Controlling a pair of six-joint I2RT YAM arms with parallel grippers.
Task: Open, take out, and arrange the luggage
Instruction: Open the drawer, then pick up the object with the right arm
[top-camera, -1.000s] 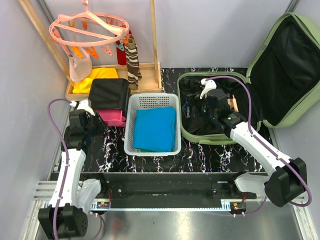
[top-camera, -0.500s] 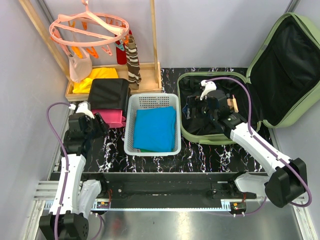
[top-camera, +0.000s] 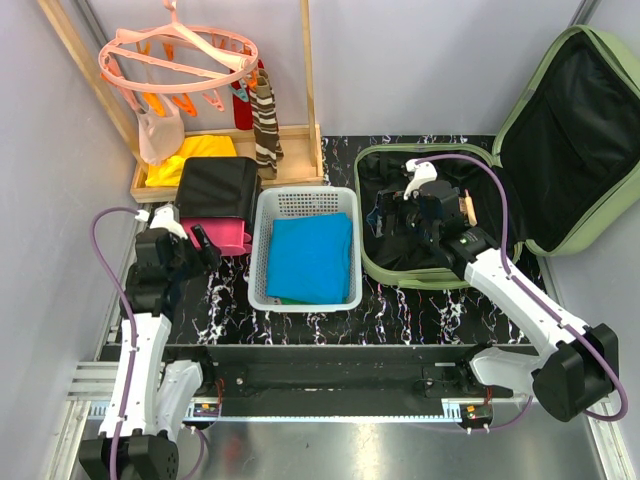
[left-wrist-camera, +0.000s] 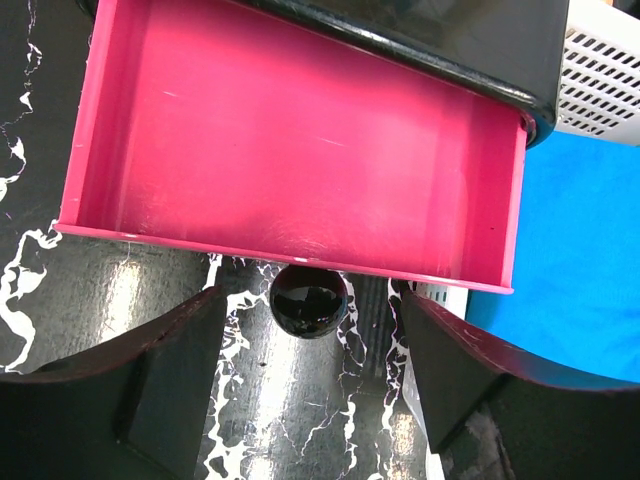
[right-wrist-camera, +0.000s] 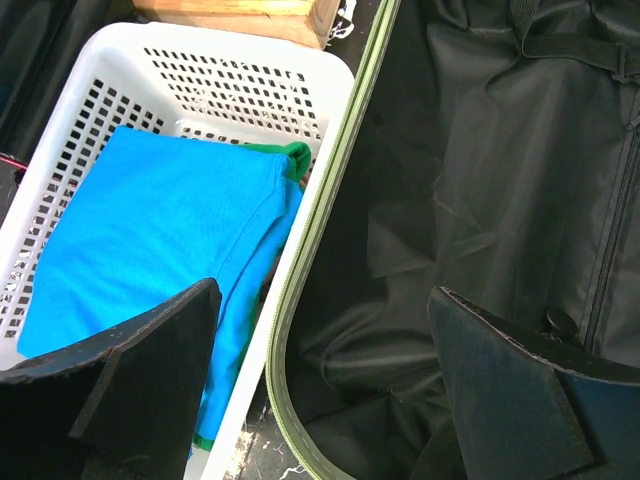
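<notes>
Green and big, the luggage (top-camera: 565, 130) lies open at the right of the table, its lid leaning up on the wall. From above, the right gripper (top-camera: 398, 215) hangs over the low half, fingers wide apart and holding nothing. In the middle sits a white basket (top-camera: 305, 193) with a blue cloth (top-camera: 310, 258) in it. The left gripper (top-camera: 200, 245) is at the pink drawer (top-camera: 228, 235) of a small black case (top-camera: 218, 188).

The left wrist view shows the drawer out and bare inside. Its round black knob (left-wrist-camera: 308, 300) sits between the spread fingers (left-wrist-camera: 170, 380) – they do not seem to touch it. I think this arm should back straight away, so it does not bump the drawer.

The right wrist view shows the spread fingers (right-wrist-camera: 130, 390) over the green rim (right-wrist-camera: 330, 190), with basket on one side and black lining (right-wrist-camera: 480, 200) on the other. I can tell from the top view that a few things lie in there. To do well, the arm should go down slow with fingers wide, pinch only a loose thing – not the lining or the strap – and lift it high over the rim
</notes>
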